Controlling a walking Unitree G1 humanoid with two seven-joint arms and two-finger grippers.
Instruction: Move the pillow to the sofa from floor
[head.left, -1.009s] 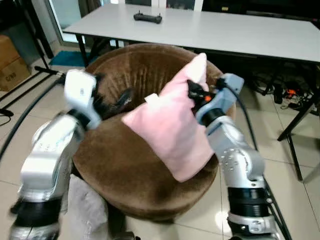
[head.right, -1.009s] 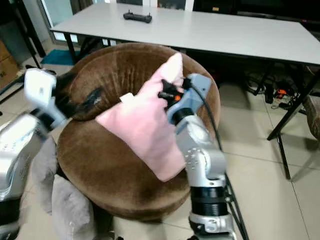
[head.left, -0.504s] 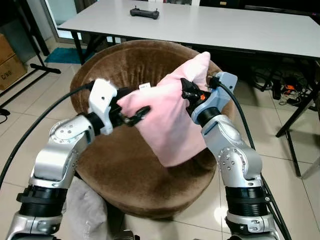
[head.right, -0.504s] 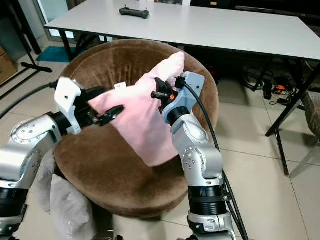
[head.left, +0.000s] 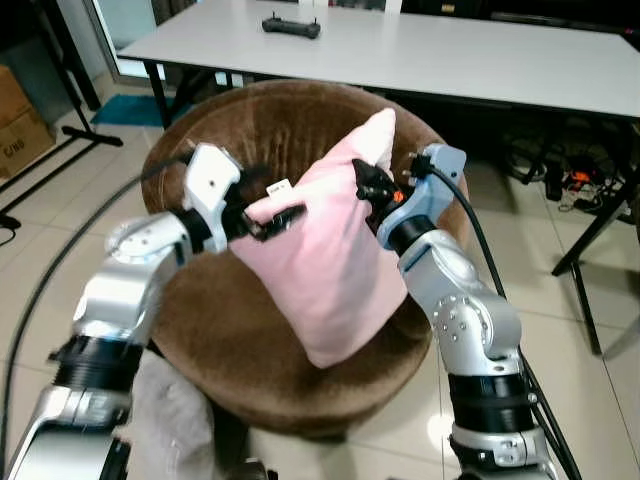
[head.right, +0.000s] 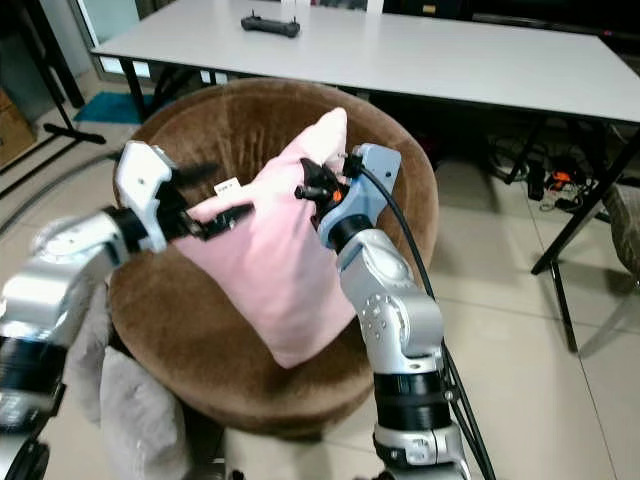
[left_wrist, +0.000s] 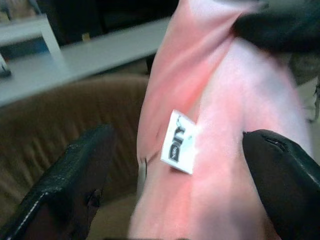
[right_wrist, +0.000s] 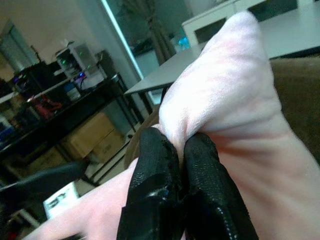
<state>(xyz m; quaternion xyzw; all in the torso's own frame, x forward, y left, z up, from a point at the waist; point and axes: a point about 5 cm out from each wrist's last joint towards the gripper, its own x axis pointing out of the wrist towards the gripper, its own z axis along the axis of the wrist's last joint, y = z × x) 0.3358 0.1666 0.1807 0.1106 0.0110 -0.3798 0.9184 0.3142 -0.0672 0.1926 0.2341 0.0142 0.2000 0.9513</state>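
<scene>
Right tool (head.left: 362, 183) clamped on pink pillow (head.left: 330, 260) corner, mid-frame; left tool (head.left: 272, 212) w/ fingers apart, straddling its tagged edge. Pillow hangs over brown sofa (head.left: 240, 340) seat, off floor. Left to do: lower & release

Pillow (head.left: 335, 265): pink, soft fabric, one item, centre of the head views. It is held off the seat, standing on end and tilted, one corner pointing up, the lowest corner hanging just above or at the cushion; contact cannot be confirmed. A small white tag (left_wrist: 178, 142) with dark print sits on its upper left edge. Sofa (head.left: 250, 330): round, brown, plush, with a curved backrest behind the pillow.
</scene>
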